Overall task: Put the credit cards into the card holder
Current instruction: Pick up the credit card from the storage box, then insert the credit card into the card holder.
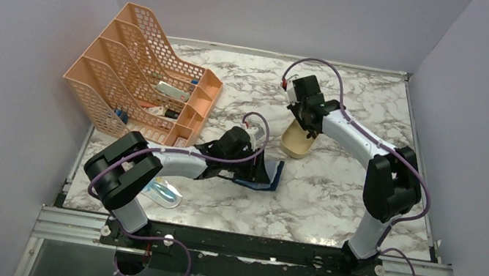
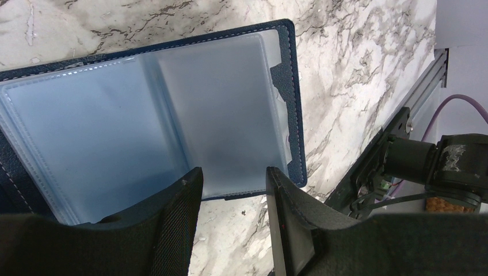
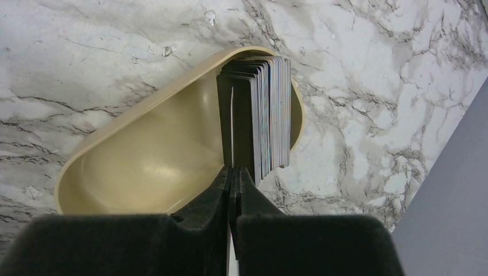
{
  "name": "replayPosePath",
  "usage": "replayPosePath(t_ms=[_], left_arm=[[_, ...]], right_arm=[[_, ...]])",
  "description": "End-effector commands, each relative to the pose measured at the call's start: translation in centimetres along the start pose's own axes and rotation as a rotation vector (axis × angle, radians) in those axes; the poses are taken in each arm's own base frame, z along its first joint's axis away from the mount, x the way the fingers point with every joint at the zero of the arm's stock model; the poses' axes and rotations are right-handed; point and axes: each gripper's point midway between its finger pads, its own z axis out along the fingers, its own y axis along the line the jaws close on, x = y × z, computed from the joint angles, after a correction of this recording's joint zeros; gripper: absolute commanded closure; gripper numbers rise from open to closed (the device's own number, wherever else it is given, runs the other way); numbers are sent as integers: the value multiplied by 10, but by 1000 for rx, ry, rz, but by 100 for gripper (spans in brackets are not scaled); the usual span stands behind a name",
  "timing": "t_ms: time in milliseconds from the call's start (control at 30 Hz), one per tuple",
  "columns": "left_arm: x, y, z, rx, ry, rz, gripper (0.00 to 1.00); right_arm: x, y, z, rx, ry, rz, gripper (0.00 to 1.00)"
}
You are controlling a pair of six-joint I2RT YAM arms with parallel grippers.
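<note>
Right gripper point(image 3: 233, 171) pinches shut on what seems one pale edge of the credit cards point(image 3: 265, 115) upright in the tray point(image 3: 144, 161) just beyond its tips, where neighbours may drag out, while the left gripper point(image 2: 235, 172), jaws parted, hangs over the open card holder point(image 2: 218, 98).

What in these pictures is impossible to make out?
- Credit cards: right wrist view, edge-on in the tray, faces and number unreadable.
- Card holder: top view, mostly under the left arm.
- Card holder's left end: left wrist view, cut off by the frame.
- Rack contents: top view, too small.
</note>
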Motion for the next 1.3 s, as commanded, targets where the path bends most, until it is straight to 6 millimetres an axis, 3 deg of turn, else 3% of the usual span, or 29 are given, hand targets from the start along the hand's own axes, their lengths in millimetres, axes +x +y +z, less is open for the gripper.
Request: replayPosePath(t_ms=[0,233,367,633,833,1000,1267], left_arm=[[-9,-16,5,56,-10,18,53],[-14,-20,13,70,-8,16,60],[-14,-20,17,76,-4,7,66],[-12,-17,18,68,-6,0,68],[-8,-12,16,52,-7,-8,68],[-8,-12,15,52,-5,-8,67],[-6,-13,9,53,-11,-16,67]], right_arm=[[-13,-6,-17,-1,-27,68,99],[-12,-3,-50,-47,-8,259,99],[-9,10,-71,-109,-31,382,99],[-19,58,-123,-424,-188,660,99],[-18,86,-147,-586,-248,837,99],[0,106,-140,-611,-198,929,99],[35,125,-110,-563,-98,979,99]])
